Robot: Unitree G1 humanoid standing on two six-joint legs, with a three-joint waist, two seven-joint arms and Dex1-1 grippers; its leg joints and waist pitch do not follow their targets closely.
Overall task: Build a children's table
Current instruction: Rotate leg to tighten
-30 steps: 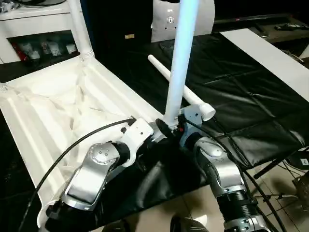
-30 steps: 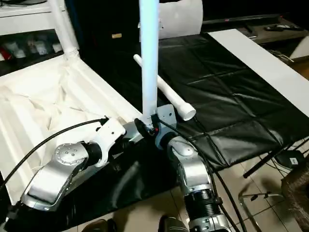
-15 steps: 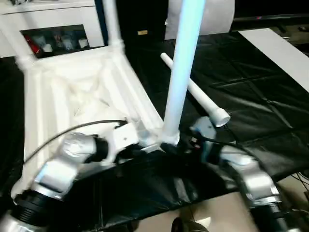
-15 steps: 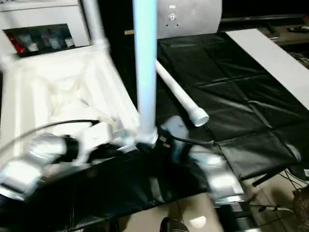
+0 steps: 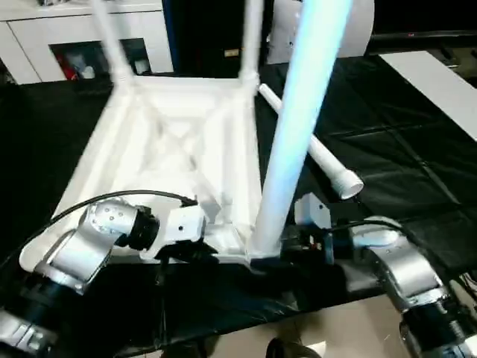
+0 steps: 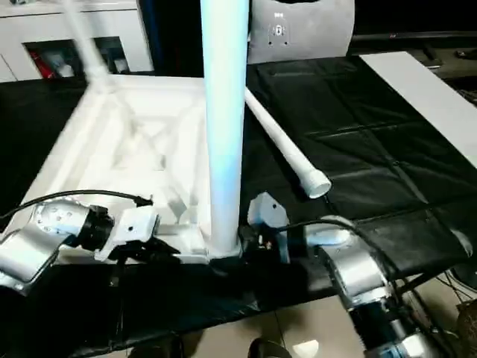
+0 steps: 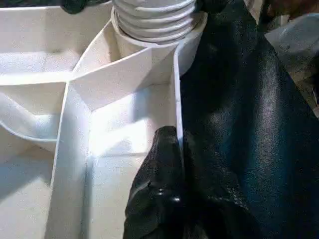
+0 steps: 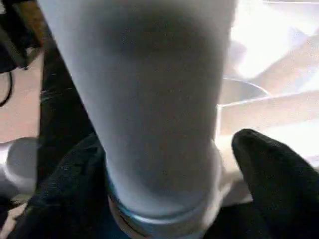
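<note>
Table top: the white table top [image 5: 171, 142] lies upside down on the black mat [image 5: 387, 149], ribbed underside up
Legs, counted: four; two stand in the far corner sockets, blurred, one upright leg [image 5: 294, 127] stands in the near corner socket [image 7: 149, 30], and one loose leg [image 5: 320, 160] lies flat on the mat
Left gripper: the left gripper [image 7: 172, 169] has its fingers pressed together on the thin rim wall of the table top, just beside the near socket
Right gripper: the right gripper [image 8: 164, 164] stands spread wide, a finger on each side of the upright leg's base; whether the pads [image 8: 269, 169] press the tube I cannot tell
Key relation: the upright leg's long axis runs straight up from the socket, directly between the right gripper's fingers; the right arm is the nearer one to it, the left arm steadies the top from the other side
Loose leg: its long axis runs away from the robot along the table top's right edge, flared end nearest, well apart from both grippers; the right arm is nearer
Judgement: three legs look placed, so the loose one likely goes to the remaining near corner by the left forearm [image 5: 82, 246]
</note>
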